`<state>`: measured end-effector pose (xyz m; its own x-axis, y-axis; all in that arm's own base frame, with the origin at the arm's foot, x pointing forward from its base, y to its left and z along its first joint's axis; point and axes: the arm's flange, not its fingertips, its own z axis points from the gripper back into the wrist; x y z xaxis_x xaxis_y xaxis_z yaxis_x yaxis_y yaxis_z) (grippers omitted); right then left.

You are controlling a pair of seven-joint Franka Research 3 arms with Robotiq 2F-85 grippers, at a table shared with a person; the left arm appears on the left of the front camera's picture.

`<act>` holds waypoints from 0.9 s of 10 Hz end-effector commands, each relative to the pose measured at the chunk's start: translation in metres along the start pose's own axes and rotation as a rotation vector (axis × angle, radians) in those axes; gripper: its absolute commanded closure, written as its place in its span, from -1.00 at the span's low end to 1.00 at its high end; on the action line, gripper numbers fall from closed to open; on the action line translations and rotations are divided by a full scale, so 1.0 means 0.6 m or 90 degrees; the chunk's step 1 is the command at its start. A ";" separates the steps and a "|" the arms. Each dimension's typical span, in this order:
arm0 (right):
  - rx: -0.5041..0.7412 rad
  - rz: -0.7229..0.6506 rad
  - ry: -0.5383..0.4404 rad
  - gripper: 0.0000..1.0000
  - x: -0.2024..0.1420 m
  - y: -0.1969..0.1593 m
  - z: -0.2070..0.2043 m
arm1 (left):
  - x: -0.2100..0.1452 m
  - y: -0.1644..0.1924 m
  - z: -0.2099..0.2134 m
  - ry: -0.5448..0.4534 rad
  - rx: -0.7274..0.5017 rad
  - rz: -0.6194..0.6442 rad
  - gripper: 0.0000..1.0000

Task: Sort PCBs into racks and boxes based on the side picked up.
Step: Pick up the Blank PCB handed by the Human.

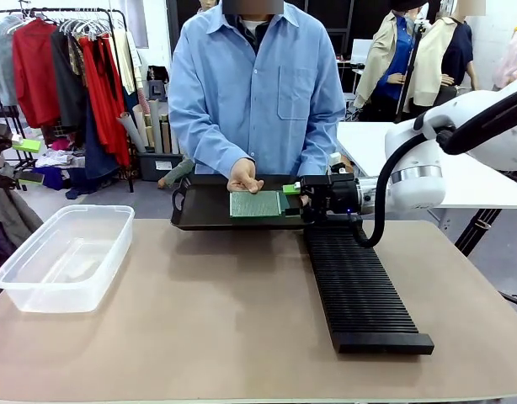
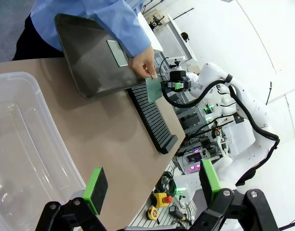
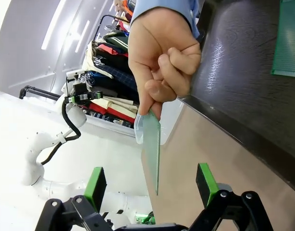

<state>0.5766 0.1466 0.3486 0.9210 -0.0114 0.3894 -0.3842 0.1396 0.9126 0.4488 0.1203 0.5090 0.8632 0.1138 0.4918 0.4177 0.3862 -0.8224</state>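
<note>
— Well, what is made out from the front?
— A tan table (image 1: 199,337) is seen. A clothes rail (image 1: 35,67) of red and grey garments is set behind it at the left, and a white table (image 1: 486,181) at the right. The right gripper (image 1: 292,200) is extended in from the right with its jaws spread. Its pads are placed just beside the right edge of a PCB (image 1: 255,204). That board is held by the person's hand (image 1: 244,177), dotted face showing, over a black tray (image 1: 199,206). The slotted black rack (image 1: 359,286) is laid from the tray's right end toward the robot. The clear box (image 1: 39,290) is set well apart at the left.
— And from the left wrist?
— The left gripper (image 2: 152,187) is hung over the table near the box, fingers wide apart, with nothing gripped or touched. The table is seen through the box's clear walls. A second PCB (image 2: 117,52) is laid flat in the tray.
— And from the right wrist?
— The PCB is seen edge-on, pinched at one end by the person's fingers. Its free corner is hung between the open green pads (image 3: 96,185), and neither pad is touched. The second PCB is shown lying on the tray floor.
</note>
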 end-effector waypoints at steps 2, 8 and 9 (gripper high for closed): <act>-0.010 0.040 -0.030 -1.00 0.006 -0.003 -0.018 | -0.002 -0.003 0.000 -0.001 -0.005 -0.002 -1.00; 0.025 0.032 -0.017 -1.00 0.022 -0.016 -0.047 | -0.002 -0.003 0.000 -0.001 -0.005 -0.002 -1.00; 0.029 0.031 -0.014 -1.00 0.023 -0.017 -0.050 | -0.002 -0.003 0.000 -0.001 -0.005 -0.002 -1.00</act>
<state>0.5889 0.1678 0.3402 0.9097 -0.0123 0.4151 -0.4107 0.1213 0.9037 0.4488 0.1203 0.5090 0.8632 0.1138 0.4918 0.4177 0.3862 -0.8225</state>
